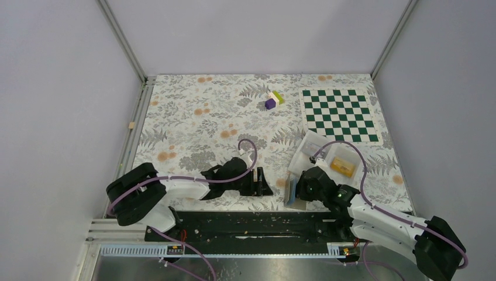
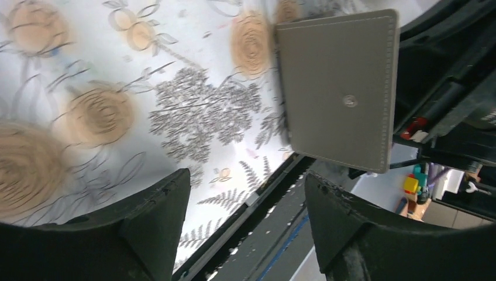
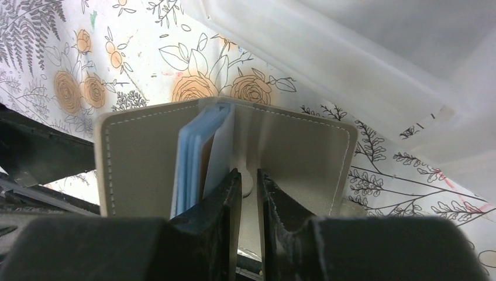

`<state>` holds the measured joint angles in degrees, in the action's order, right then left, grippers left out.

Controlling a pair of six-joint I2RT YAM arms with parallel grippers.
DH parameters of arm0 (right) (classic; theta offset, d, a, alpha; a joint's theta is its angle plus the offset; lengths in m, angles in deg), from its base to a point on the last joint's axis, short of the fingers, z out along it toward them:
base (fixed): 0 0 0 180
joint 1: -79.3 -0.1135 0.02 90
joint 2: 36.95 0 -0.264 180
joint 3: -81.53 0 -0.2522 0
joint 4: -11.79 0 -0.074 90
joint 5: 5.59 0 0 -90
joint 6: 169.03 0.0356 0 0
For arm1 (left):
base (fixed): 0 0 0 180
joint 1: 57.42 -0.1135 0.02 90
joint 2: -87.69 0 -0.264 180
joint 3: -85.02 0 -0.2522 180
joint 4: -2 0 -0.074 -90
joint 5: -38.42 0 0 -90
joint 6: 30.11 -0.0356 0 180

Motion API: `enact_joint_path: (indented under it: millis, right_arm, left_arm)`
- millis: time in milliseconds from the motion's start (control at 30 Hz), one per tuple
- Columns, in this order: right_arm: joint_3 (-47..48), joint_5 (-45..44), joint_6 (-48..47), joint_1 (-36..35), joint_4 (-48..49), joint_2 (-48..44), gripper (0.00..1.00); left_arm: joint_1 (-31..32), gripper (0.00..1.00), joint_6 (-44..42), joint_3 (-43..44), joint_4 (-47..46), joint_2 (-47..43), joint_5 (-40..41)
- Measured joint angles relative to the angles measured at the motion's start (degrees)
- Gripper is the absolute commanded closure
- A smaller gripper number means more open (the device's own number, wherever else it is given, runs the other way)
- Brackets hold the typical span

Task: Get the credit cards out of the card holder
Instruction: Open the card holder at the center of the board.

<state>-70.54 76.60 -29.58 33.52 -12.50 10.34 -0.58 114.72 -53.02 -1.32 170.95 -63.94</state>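
The card holder (image 3: 292, 146) is a grey bifold case standing half open near the table's front edge, with light blue inner sleeves (image 3: 196, 152) fanned out of it. My right gripper (image 3: 248, 175) is shut on the holder's grey closure tab, and in the top view it (image 1: 299, 188) sits right at the holder (image 1: 290, 192). My left gripper (image 2: 245, 181) is open and empty, a short way left of the holder, whose grey outside with a snap stud (image 2: 339, 88) faces it. In the top view it (image 1: 264, 182) is low over the table. No credit card shows apart from the sleeves.
A clear-white divided tray (image 1: 316, 151) holding a yellow item (image 1: 343, 167) stands just behind the holder and fills the top of the right wrist view (image 3: 327, 52). A green chessboard mat (image 1: 339, 114) and small coloured blocks (image 1: 274, 99) lie at the back. The black base rail (image 1: 251, 225) runs along the front edge.
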Motion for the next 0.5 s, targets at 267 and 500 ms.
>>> enact_joint_path:
  millis: [267,500]
  right_arm:
    - [-0.9,0.0,-0.2,0.0,-0.5,-2.8,0.77]
    - [-0.8,1.4,-1.2,0.0,0.6,-1.9,0.78]
  left_arm:
    - [0.3,0.22,-3.2,8.9,2.1,1.5,-1.8]
    - [0.3,0.21,-5.3,15.6,5.1,5.7,-2.0]
